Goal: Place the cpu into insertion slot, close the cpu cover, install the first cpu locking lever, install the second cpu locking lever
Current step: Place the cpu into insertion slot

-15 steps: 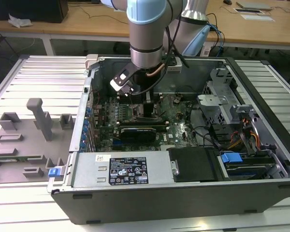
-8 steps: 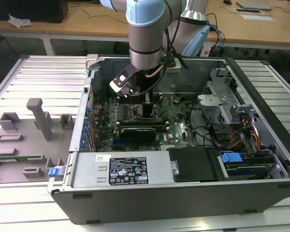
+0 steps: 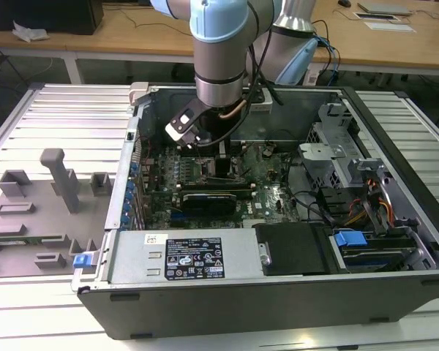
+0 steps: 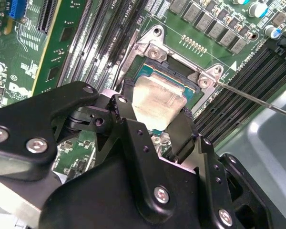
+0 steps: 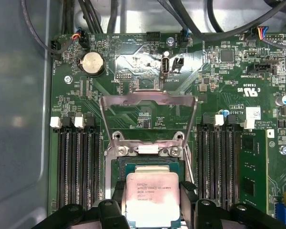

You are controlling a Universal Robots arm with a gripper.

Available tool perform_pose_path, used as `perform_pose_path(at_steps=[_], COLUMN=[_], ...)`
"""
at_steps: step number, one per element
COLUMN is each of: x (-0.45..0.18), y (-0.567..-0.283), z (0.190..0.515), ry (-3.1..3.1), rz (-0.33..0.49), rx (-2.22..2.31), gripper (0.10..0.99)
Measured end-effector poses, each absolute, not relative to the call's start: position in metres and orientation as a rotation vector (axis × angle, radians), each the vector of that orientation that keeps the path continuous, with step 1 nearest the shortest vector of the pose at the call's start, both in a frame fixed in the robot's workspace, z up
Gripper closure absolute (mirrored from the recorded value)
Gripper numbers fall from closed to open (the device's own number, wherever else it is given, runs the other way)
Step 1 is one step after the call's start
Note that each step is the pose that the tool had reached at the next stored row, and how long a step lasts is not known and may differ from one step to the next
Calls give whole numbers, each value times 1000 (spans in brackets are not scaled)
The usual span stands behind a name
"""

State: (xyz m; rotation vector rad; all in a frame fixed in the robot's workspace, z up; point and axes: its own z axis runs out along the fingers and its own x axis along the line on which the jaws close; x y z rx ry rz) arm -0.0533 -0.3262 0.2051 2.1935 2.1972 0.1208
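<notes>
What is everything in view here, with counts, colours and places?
computer case: one, dark grey, open, on the slatted table.
motherboard: one, green, inside the case.
insertion slot: one, dark-framed, mid-board.
cpu: one, silver-beige, gripped over the slot.
cpu cover: one, silver, swung open off the slot.
memory slot banks: two, black, flanking the slot.
coin battery: one, silver, on the board.
fixture tray: one, grey, exterior view's left.
arm: one, pale blue, reaching into the case.
gripper: one, black, shut on the cpu.
</notes>
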Motion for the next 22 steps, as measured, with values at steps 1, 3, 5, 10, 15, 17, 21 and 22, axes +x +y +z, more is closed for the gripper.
perform_pose_path(at_steps=[1,3,5,10,15,17,21,22], x=[-53,-53,-54,-54,-54,-54,-54,-54], y=[-326,-326,-326,-324,-324,-324,-324,-324], z=[204,203,203,200,200,200,201,201], ry=[2197,2197,2197,2197,2197,2192,2182,2179], rz=[121,121,121,121,121,121,120,120], rx=[2193,2194,2194,2194,2194,2198,2208,2210], gripper=[549,549,549,549,549,549,549,549])
